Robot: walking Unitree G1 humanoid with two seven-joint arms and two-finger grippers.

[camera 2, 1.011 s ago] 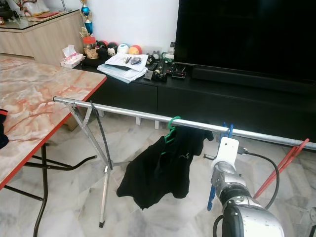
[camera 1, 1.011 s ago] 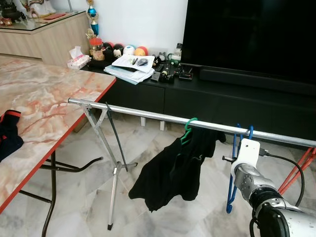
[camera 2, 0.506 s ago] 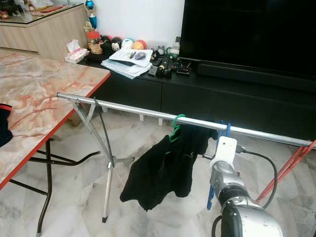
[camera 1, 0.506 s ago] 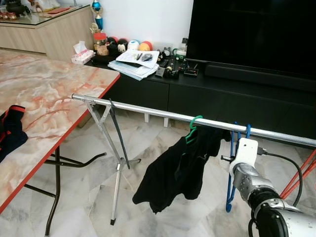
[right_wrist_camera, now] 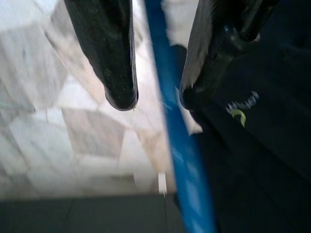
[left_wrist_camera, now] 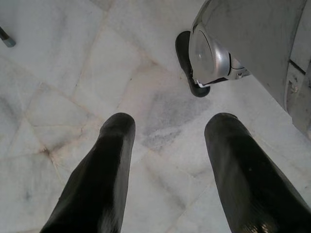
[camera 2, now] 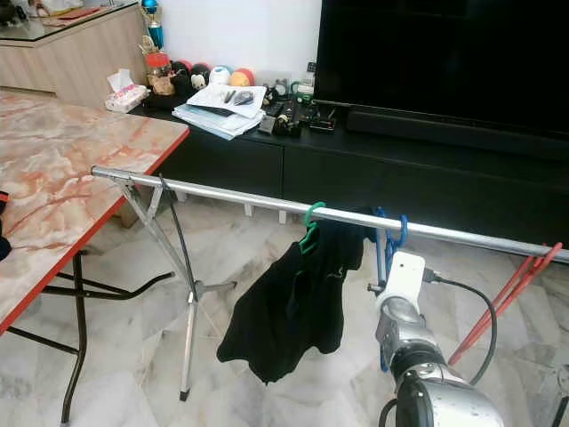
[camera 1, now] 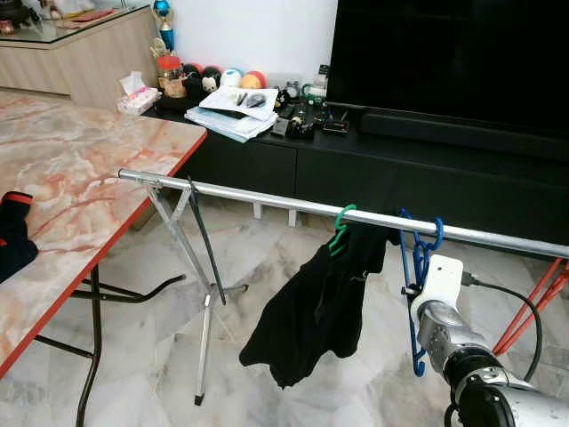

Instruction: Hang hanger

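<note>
blue hanger (camera 1: pixel 416 267) hooked on the rail (camera 1: pixel 293 206), right gripper (right_wrist_camera: pixel 158 99) at it
it hangs just beside the black shirt (camera 1: pixel 320 302) on its green hanger (camera 1: pixel 340 229). the right fingers (right_wrist_camera: pixel 114 58) straddle the blue bar with a narrow gap. left gripper (left_wrist_camera: pixel 167 145) wide over the floor (left_wrist_camera: pixel 63 73).

On the rail (camera 1: pixel 267 201), the hanger (camera 1: pixel 416 267) hangs right of the shirt (camera 1: pixel 320 302); the table (camera 1: pixel 80 187) stands left.

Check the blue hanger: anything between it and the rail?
Nothing visible. The blue hanger's hook already sits over the metal rail, just beside the black shirt on its green hanger. The right gripper's fingers straddle the hanger's blue bar.
</note>
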